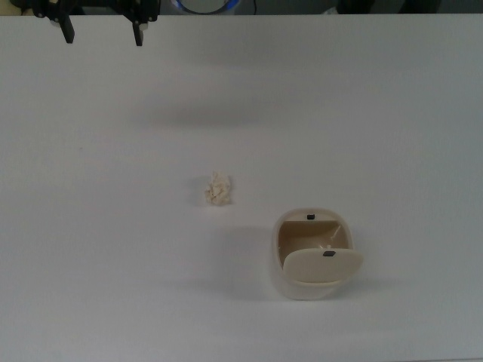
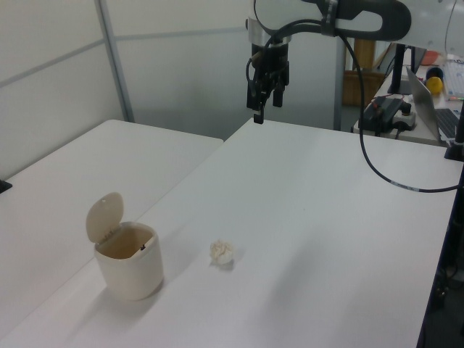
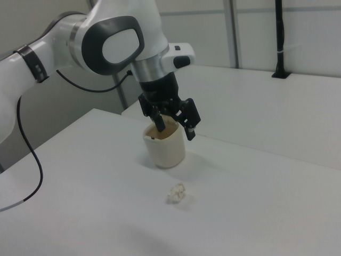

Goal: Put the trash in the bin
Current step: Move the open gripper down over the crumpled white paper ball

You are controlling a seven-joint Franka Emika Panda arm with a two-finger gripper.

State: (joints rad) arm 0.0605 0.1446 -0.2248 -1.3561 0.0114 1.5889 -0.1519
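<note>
The trash (image 1: 219, 188), a small crumpled cream-white wad, lies on the white table near the middle of the top view. The bin (image 1: 277, 260) stands to its lower right, cream with a tan inside, its flap lid (image 1: 323, 265) hinged up. My gripper (image 1: 103, 33) hangs open and empty at the top view's upper left, far from both. In the left view the gripper (image 2: 265, 104) is high over the table's far end, with the trash (image 2: 222, 251) and bin (image 2: 130, 279) near the front. In the right view the gripper (image 3: 175, 128) partly covers the bin (image 3: 168, 153), and the trash (image 3: 176, 193) lies nearer the camera.
A second white table (image 2: 65, 188) adjoins at the left view's left. A laptop (image 2: 435, 109) and other gear sit past the table's end at the left view's right. The arm's black cable (image 2: 377, 163) loops above the table. A black post (image 3: 279, 40) stands on the far table.
</note>
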